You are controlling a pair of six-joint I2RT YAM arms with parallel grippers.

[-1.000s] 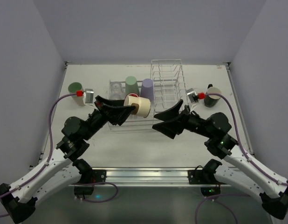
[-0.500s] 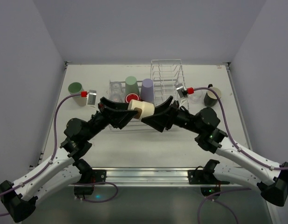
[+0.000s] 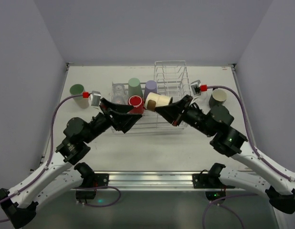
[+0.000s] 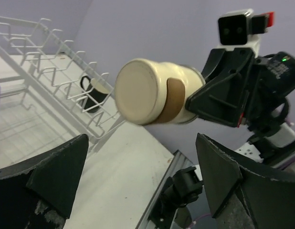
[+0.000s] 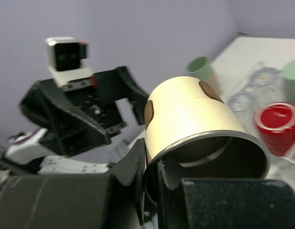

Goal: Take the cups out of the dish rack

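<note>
A beige cup [image 3: 158, 101] hangs on its side above the front of the white wire dish rack [image 3: 171, 76]. My right gripper [image 3: 169, 110] is shut on its rim, one finger inside and one outside [image 5: 154, 176]. My left gripper [image 3: 132, 113] stands open just left of the cup, its wide jaws [image 4: 138, 181] apart from the cup's base [image 4: 152, 90]. In the rack's low basket sit a red mug [image 3: 135, 101], a pale green tumbler [image 3: 134, 86], a lavender tumbler [image 3: 150, 88] and clear glasses [image 3: 119, 90].
A pale green cup [image 3: 78, 92] stands on the table left of the rack. A black mug [image 3: 217, 98] stands on the table right of it. The rack's tall dividers [image 4: 42, 62] rise behind the held cup.
The beige cup passed from my left gripper to my right one. The left jaws opened and let go; the right jaws shut on the rim and carried the cup right.
</note>
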